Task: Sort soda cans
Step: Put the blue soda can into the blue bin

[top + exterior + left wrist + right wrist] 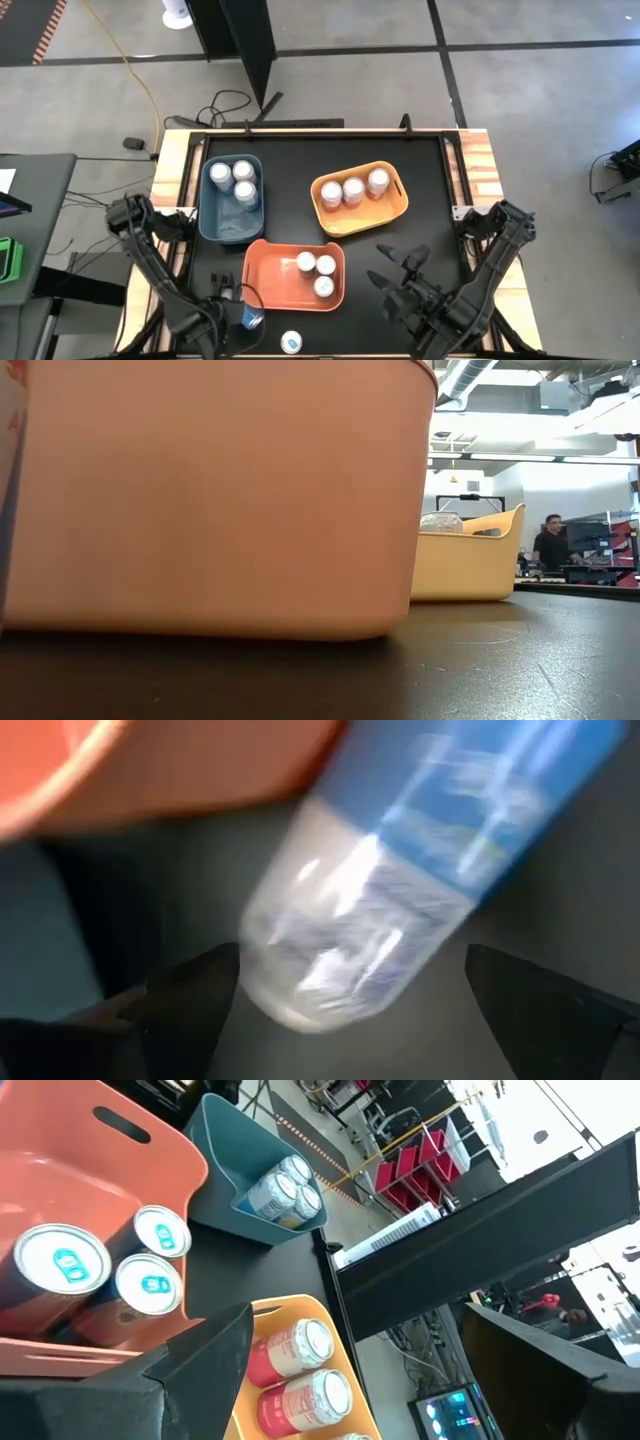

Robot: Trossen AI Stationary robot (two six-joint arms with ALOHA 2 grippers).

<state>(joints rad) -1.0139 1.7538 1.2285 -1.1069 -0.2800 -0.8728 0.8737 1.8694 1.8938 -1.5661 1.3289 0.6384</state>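
Left end effector (243, 313) is straddling a blue-labelled can (251, 318) with fingers spread, beside the orange bin (265, 285); right end effector (392, 272) is hovering spread wide.

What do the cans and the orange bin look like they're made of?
The soda cans look like metal: their silver tops shine and carry pull tabs, though printed labels cover the bodies. The orange bin looks like moulded plastic with a smooth matte finish, rounded corners and a cut-out handle, probably.

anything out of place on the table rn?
Two cans are outside the bins at the table's near edge. A blue-labelled can sits between the open fingers of the left gripper; another can stands alone beside it. The rest sit in the bins.
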